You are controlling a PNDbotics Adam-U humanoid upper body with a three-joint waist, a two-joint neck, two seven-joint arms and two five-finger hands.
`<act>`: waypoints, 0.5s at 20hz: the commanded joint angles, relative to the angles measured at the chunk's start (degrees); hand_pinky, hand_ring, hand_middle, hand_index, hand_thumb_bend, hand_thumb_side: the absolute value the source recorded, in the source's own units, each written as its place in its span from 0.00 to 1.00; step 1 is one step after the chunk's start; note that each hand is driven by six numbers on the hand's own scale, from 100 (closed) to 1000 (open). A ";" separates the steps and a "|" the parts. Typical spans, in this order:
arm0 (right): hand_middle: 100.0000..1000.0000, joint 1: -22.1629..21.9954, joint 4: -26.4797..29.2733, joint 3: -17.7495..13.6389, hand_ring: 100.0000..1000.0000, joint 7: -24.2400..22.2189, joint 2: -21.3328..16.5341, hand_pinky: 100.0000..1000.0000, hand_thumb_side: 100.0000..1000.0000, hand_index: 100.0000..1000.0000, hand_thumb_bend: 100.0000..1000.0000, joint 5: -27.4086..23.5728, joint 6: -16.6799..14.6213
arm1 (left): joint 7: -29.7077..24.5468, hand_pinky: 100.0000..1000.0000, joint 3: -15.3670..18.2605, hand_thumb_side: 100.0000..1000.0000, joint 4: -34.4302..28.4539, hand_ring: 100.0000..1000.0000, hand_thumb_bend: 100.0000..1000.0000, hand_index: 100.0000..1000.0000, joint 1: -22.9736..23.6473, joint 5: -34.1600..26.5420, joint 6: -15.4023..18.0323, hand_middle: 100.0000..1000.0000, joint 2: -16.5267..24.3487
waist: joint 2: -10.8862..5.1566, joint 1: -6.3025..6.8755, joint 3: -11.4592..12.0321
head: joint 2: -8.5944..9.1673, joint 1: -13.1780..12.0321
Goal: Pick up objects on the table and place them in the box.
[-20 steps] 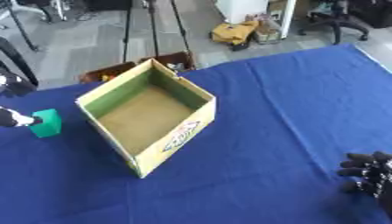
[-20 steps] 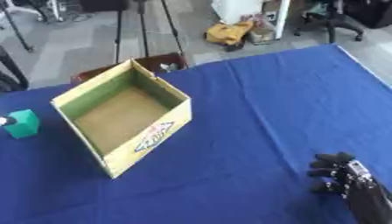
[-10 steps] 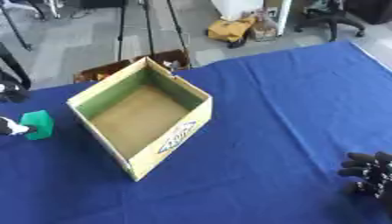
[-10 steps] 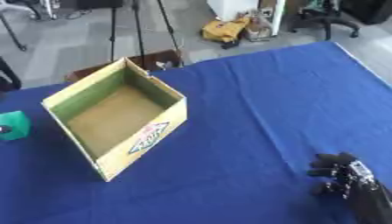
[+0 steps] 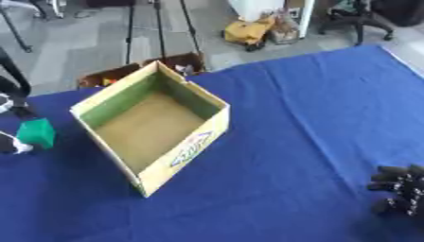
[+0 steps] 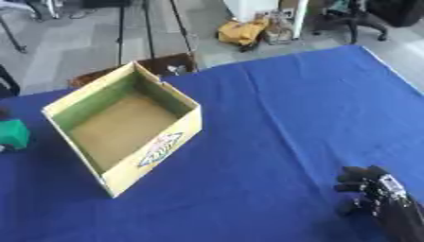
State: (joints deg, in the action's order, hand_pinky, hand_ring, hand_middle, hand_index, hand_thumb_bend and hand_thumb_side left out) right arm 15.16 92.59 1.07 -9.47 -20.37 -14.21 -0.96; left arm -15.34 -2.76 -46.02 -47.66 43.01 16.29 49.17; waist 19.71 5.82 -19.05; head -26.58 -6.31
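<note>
my right hand (image 6: 377, 196) sits low at the near right of the blue table (image 6: 281, 118), fingers stretched out, nothing in them. it rests on or just over the cloth; can't tell which.

my left hand (image 5: 10, 144) only shows as a sliver at the far left edge, a pale tip touching or just beside the green block (image 5: 36, 133). can't tell whether its fingers are apart or closed around it.

green block is well off to the left of my right hand, across the whole table, right by the left hand. it sits on the cloth just outside the box's left wall, not inside.

box (image 5: 203, 142) is open-topped cardboard, yellow outside, green inner walls, brown floor. it lies between my two hands, nearer the left one, turned at an angle to the table edge with one corner pointing toward me. a printed label shows on the near-right wall. nothing visible inside it.

beyond the box, off the far table edge, a brown crate (image 5: 178, 64) on the floor with small stuff in it, too blurred to make out. farther back, up and left of my right hand, a yellow bag (image 6: 240, 33) on the grey floor.
</note>
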 commanded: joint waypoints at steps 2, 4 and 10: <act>0.64 -0.68 -1.30 0.12 0.68 0.13 -0.08 0.55 0.97 0.79 0.00 0.97 0.53 | 1.55 0.72 1.39 0.08 -0.69 0.68 0.54 0.71 -1.35 3.80 0.78 0.57 0.51 | -0.45 -0.09 0.10 | 0.90 0.08; 0.64 -0.67 -1.30 0.10 0.68 0.16 -0.04 0.55 0.97 0.79 0.00 0.97 0.49 | 2.16 0.72 1.72 0.08 -0.70 0.67 0.54 0.70 -1.45 5.54 1.16 0.56 0.02 | -0.39 -0.18 0.19 | 1.02 -0.14; 0.64 -0.59 -1.37 0.11 0.68 0.11 0.08 0.55 0.98 0.79 0.00 0.97 0.52 | 2.56 0.62 2.55 0.08 -0.62 0.53 0.46 0.63 -1.78 10.87 2.75 0.46 -1.31 | -0.41 -0.38 0.54 | 0.61 -2.38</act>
State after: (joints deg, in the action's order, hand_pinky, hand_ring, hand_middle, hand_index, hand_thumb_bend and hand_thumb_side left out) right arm 15.16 92.60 0.73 -9.44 -20.36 -14.13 -0.97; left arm -12.89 -0.75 -46.10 -48.75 52.59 18.65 46.89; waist 19.93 5.49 -18.67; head -26.34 -8.09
